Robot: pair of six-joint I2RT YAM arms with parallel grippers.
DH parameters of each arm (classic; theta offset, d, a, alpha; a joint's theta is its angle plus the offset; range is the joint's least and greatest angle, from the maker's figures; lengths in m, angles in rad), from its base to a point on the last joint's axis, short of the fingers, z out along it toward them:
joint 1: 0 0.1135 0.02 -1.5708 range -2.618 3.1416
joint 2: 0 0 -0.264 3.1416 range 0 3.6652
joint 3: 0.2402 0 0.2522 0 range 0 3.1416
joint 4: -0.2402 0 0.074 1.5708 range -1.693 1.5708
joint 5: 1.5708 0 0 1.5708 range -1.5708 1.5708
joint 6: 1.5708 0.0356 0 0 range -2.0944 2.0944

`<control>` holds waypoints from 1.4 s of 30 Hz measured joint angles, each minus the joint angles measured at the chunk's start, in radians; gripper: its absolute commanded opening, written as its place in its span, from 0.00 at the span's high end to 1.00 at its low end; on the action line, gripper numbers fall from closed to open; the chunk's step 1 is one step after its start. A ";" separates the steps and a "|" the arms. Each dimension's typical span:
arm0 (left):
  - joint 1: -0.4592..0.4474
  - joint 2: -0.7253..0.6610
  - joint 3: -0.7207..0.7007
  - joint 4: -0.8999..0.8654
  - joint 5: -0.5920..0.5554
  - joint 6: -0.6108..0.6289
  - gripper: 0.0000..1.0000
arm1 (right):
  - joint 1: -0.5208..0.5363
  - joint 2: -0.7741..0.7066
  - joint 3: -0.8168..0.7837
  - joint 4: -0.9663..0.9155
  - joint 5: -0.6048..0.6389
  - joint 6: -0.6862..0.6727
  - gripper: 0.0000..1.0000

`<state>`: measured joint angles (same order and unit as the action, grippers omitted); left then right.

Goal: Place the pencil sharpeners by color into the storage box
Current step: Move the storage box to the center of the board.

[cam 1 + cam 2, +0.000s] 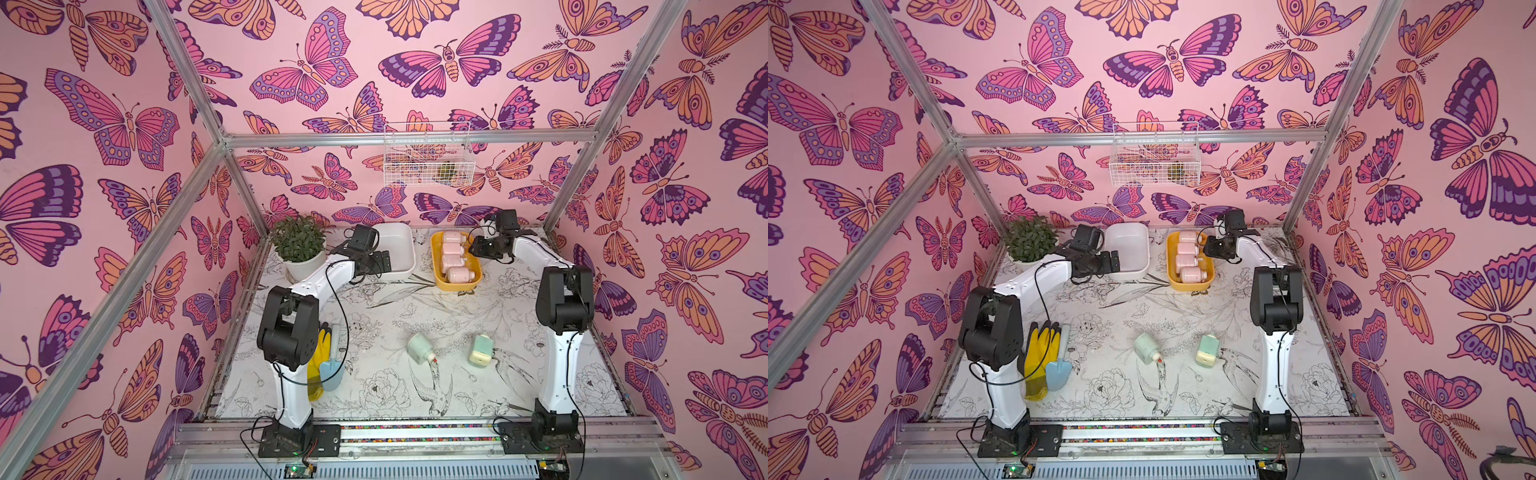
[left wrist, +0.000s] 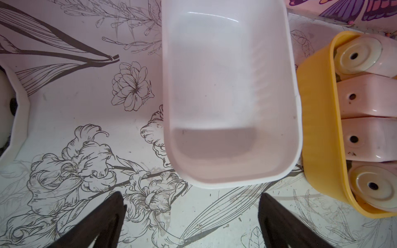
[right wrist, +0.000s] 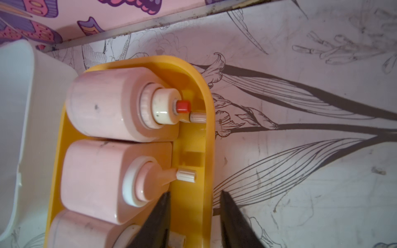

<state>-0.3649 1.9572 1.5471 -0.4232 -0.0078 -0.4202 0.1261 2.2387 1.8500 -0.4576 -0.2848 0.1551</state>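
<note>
Risk: right gripper [image 3: 194,214], fingers parted astride the yellow tray [image 3: 209,133] wall at six o'clock, could drag it; left gripper [image 2: 191,223] spread, empty.

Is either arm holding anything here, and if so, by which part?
Nothing is held. The left gripper is open over bare table near the white box; the right gripper's fingers straddle the yellow box's wall, apart.

Both arms same build: white link shells, black joint housings, black base plates bolted to the silver front rail. Left arm [image 1: 291,332] and right arm [image 1: 561,328] each carry a thin black cable looping outside the links (small dark screws dot the white upper link). Fingers [image 2: 96,225] are black, tapered wedges, matte finish
</note>
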 measured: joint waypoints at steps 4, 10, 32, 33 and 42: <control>0.005 0.038 0.048 -0.004 -0.002 0.011 0.01 | 0.000 -0.073 -0.051 0.014 0.008 -0.006 0.33; 0.011 0.137 0.159 -0.013 -0.035 0.023 0.04 | 0.000 -0.274 -0.228 0.069 0.028 0.005 0.01; 0.057 0.454 0.532 -0.131 -0.007 0.083 0.84 | 0.000 -0.915 -0.855 0.421 0.456 0.019 0.01; 0.057 0.457 0.538 -0.135 -0.007 0.085 0.87 | 0.000 -0.924 -0.861 0.420 0.462 0.019 0.01; 0.057 0.451 0.525 -0.133 -0.004 0.087 1.00 | 0.000 -1.025 -0.951 0.463 0.473 0.029 0.01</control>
<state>-0.3080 2.4081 2.0720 -0.5564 -0.0120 -0.3328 0.1257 1.2137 0.8989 0.0059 0.1883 0.1837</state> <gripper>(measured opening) 0.103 0.991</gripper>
